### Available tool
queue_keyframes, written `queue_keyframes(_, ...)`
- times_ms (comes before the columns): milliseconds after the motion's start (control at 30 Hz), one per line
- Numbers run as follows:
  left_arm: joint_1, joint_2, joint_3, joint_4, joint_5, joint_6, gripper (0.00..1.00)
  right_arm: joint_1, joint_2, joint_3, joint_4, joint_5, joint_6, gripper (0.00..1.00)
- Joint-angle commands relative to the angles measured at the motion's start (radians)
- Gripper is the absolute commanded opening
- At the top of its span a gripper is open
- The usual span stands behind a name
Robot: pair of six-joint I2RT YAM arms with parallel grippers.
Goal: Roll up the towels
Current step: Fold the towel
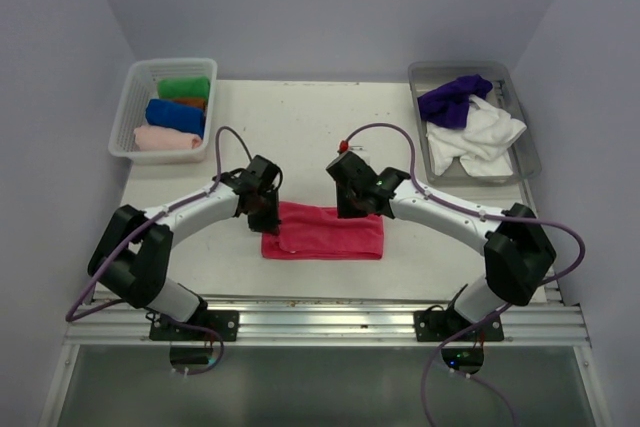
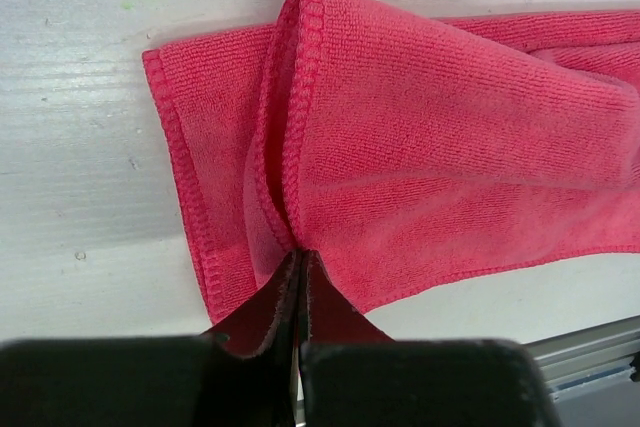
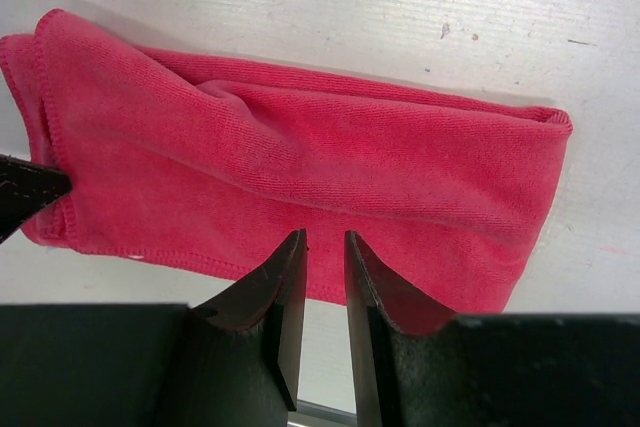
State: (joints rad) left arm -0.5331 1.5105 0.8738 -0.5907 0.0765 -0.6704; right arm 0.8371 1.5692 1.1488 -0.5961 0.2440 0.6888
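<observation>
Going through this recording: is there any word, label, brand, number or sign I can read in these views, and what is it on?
None can be read. No print or tag shows on the pink towel, the basket, the tray or the table.

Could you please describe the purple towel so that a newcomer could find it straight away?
On the white table, look to the far right corner, where a grey tray sits. Two crumpled towels lie in it: the purple towel is at the far end, beside the white towel, and is the only purple cloth in view.
</observation>
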Motion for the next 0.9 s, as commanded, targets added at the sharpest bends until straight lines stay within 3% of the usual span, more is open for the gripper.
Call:
queue_keyframes(0,-0.005,-0.015,0.025,0.017,-0.006,-0.012,0.00,-0.003,-0.055,-0.008,0.010,0.034,0.008,0.25)
queue_keyframes(200,-0.004,-0.156,0.077,-0.060,-0.047,-0.009,0.00,-0.027,-0.052,-0.029,0.010,0.006,-0.006,0.25)
queue_keyframes(300,0.001,-0.168,0.044,-0.093,-0.044,0.003,0.00,-0.052,-0.040,-0.044,0.031,-0.014,-0.015,0.25)
queue_keyframes(500,0.039,-0.162,-0.065,-0.012,0.045,0.000,0.00,-0.113,0.020,-0.015,0.026,-0.011,-0.066,0.26)
queue_keyframes(700,0.039,-0.138,-0.078,0.006,0.049,0.000,0.00,-0.142,0.086,0.026,-0.022,0.024,-0.100,0.31)
queue_keyframes(867,0.039,-0.125,-0.081,0.019,0.057,0.000,0.00,-0.148,0.140,0.045,-0.034,0.049,-0.129,0.46)
